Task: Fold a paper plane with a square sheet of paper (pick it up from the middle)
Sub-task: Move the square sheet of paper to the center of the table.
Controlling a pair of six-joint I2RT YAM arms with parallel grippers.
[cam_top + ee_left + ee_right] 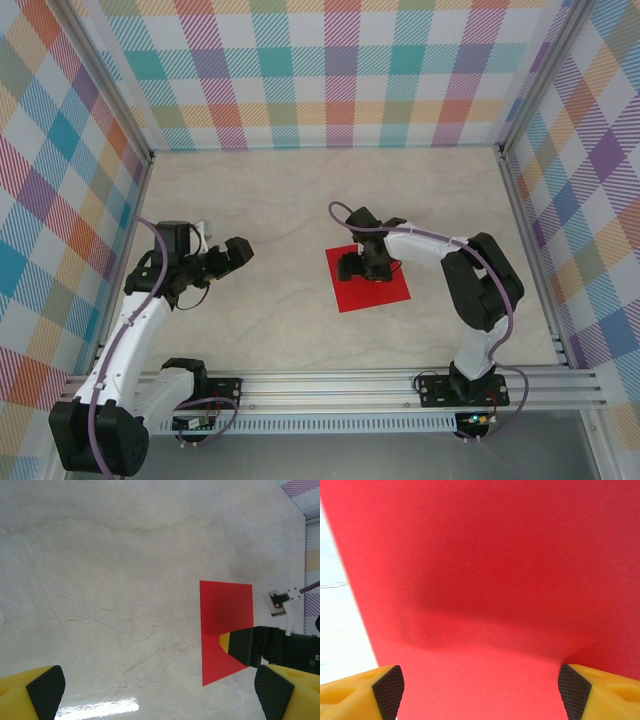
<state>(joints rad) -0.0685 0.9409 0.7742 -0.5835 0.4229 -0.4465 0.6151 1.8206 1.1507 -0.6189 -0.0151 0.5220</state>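
The square sheet of paper [385, 290] lies on the pale table right of centre, bright red and plain, with no crease that I can see. My right gripper [362, 266] is low over its middle. In the right wrist view its jaws [480, 692] stand wide open, with red paper [485, 580] spanning the gap under them. My left gripper [240, 252] hovers open over bare table well left of the sheet. Its wrist view looks across at the sheet [222, 605], with a right finger [245, 647] on top of it. No paper plane is in view.
Checked walls and metal frame rails [520, 200] close in the table on three sides. A rail [400, 385] with both arm bases runs along the near edge. Bare marbled table [290, 200] lies between the grippers and behind the sheet.
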